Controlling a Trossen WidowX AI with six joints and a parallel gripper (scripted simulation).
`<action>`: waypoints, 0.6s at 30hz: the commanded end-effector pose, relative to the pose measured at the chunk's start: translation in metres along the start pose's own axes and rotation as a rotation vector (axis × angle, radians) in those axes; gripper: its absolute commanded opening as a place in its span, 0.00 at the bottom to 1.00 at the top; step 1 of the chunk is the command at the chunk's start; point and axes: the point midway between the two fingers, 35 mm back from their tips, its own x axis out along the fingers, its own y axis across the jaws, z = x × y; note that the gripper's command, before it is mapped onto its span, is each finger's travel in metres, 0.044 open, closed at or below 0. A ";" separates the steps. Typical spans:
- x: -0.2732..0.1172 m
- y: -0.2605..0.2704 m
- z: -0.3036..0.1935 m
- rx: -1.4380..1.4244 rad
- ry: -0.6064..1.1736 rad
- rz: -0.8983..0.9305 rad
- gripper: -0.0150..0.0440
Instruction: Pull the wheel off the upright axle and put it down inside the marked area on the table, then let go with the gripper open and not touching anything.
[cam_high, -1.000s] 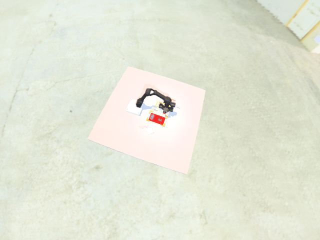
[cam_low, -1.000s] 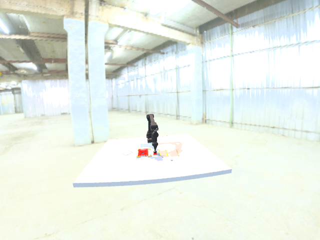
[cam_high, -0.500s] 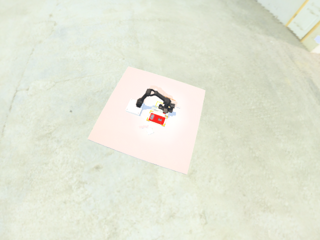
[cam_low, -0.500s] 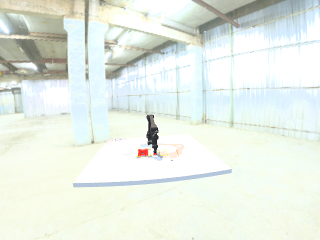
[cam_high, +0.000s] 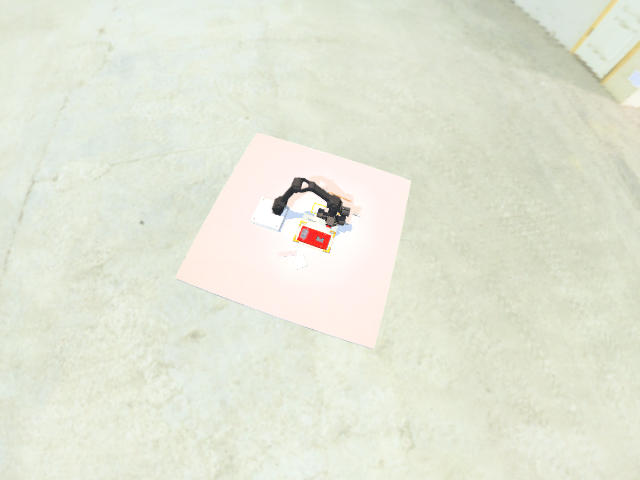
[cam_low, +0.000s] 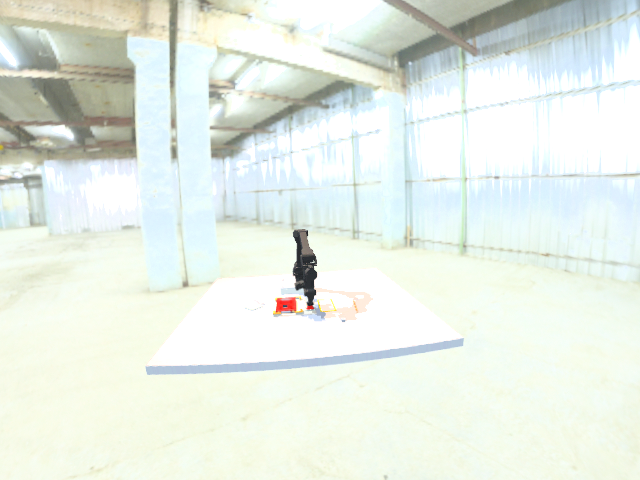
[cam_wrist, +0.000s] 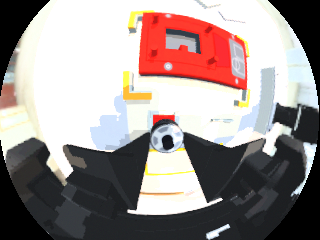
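Observation:
The wheel is grey-white with a black tyre and sits between my fingertips, seen face-on in the wrist view. My gripper is shut on it, with one finger on either side. The dark axle end shows in the wheel's centre, so the wheel appears to be around the axle. A small red base shows under the wheel. The marked area is a yellow outline on the table beside the base, partly hidden by my fingers in the wrist view. In the top view the arm hides the wheel.
A red board with several short pegs and a square window lies close to the axle base, inside yellow corner brackets. A thin orange strip lies beyond the marked area. The white base plate carries the arm.

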 end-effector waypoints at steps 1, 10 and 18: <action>-0.003 0.000 0.000 0.000 0.001 0.003 0.25; -0.006 0.001 0.000 -0.001 0.001 0.004 0.25; -0.008 0.001 0.000 -0.001 0.001 0.004 0.25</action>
